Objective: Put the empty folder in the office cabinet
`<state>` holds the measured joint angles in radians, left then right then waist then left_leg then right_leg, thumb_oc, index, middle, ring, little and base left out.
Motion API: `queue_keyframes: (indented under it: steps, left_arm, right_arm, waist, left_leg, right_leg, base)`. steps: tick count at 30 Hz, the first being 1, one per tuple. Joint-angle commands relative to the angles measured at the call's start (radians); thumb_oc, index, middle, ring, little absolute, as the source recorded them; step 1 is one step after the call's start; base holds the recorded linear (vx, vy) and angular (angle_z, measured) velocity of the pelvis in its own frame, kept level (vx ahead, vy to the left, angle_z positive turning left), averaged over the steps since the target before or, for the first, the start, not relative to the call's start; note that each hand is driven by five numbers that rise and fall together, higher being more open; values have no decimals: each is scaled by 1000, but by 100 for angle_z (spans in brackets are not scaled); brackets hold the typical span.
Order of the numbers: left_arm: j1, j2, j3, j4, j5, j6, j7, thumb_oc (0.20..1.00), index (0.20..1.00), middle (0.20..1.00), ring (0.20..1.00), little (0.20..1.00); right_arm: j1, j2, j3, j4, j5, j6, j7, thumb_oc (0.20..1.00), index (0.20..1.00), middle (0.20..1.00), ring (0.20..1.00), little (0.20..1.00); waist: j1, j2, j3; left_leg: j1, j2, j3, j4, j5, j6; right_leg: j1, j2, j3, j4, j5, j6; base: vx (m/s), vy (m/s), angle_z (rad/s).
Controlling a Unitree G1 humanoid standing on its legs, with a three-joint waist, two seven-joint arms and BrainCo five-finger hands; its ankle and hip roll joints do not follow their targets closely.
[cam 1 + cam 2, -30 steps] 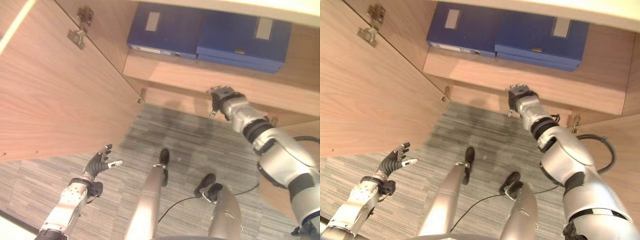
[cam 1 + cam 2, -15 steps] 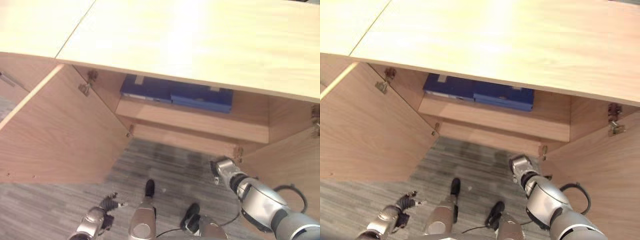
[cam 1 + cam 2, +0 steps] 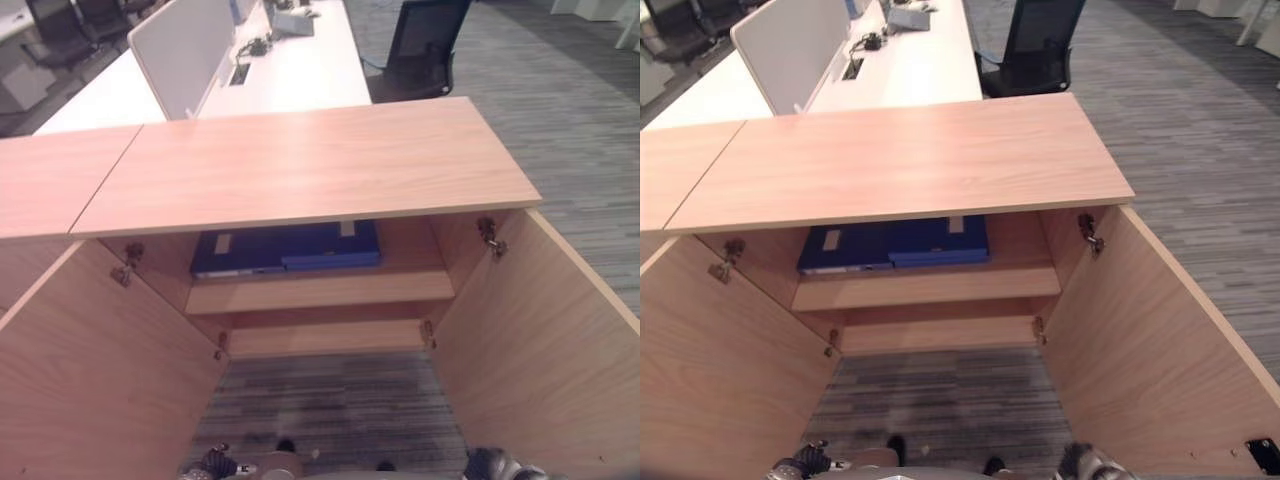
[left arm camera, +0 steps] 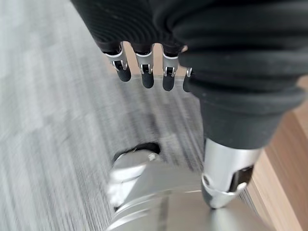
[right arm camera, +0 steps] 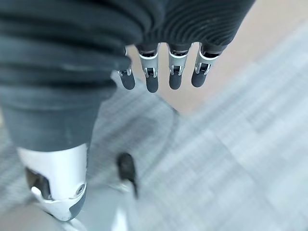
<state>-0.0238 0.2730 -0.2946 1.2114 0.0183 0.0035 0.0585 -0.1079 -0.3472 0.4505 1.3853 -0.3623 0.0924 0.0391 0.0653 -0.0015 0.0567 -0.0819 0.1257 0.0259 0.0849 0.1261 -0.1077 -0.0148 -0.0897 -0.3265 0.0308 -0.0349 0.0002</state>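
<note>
Two blue folders (image 3: 285, 248) lie flat side by side on the upper shelf (image 3: 320, 290) of the open wooden cabinet (image 3: 300, 165). I cannot tell which one is empty. My left hand (image 3: 215, 464) sits at the bottom edge of the eye views, well below the shelf. In its wrist view its fingers (image 4: 146, 72) hang straight over the carpet, holding nothing. My right hand (image 3: 490, 465) is low at the bottom right, near the right door. Its fingers (image 5: 151, 74) are also straight and empty.
Both cabinet doors stand wide open, the left door (image 3: 90, 380) and the right door (image 3: 540, 340) flanking the grey carpet (image 3: 330, 410). Behind the cabinet are a white desk (image 3: 290, 70) with a partition (image 3: 185, 50) and a black office chair (image 3: 420, 40).
The camera has pulled back and up, so the whole cabinet shows. My right hand has come away from the shelf front and both hands now show at the bottom edge of the eye views.
</note>
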Motion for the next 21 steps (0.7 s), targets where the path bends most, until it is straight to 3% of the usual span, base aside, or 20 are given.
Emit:
queue_keyframes:
  steps: [1,4,9,13,21]
  left_arm:
    - [-70,-79,-30,16,38,-27,-16,1000,1000,1000,1000,1000]
    - [-92,-89,-30,22,18,-33,-13,1000,1000,1000,1000,1000]
    - [-93,-132,-14,69,-57,-34,-41,1000,1000,1000,1000,1000]
    - [-89,-132,-6,99,-53,-32,-44,1000,1000,1000,1000,1000]
    - [-61,-96,68,137,-74,-33,-51,1000,1000,1000,1000,1000]
  right_arm:
    - [-96,21,-75,45,152,-11,-36,1000,1000,1000,1000,1000]
    - [-83,18,-118,53,206,-19,-48,1000,1000,1000,1000,1000]
    - [-47,5,-313,76,495,-48,-75,1000,1000,1000,1000,1000]
    - [-31,-13,-360,129,518,-36,-69,1000,1000,1000,1000,1000]
    - [-2,-133,-543,157,609,-41,-106,1000,1000,1000,1000,1000]
  waist:
    - [-9,-20,1]
    - [-24,-18,-6]
    - [-57,-5,-25]
    - [-69,1,-27]
    - [-112,5,-11]
  left_leg:
    - [64,-92,11,-15,-217,72]
    - [71,-116,-14,-60,-209,82]
    - [119,-145,29,-118,-213,115]
    - [130,-162,44,-148,-207,127]
    - [141,-206,82,-172,-205,156]
  right_leg:
    - [1,7,32,-113,39,95]
    - [-15,3,43,-110,54,100]
    - [-34,-7,94,-107,97,122]
    - [-66,-23,110,-97,126,137]
    - [-123,-62,142,-93,185,179]
  base:
    - [-45,98,-5]
    - [-83,116,-26]
    - [-98,176,-37]
    - [-82,102,-29]
    - [-97,130,-11]
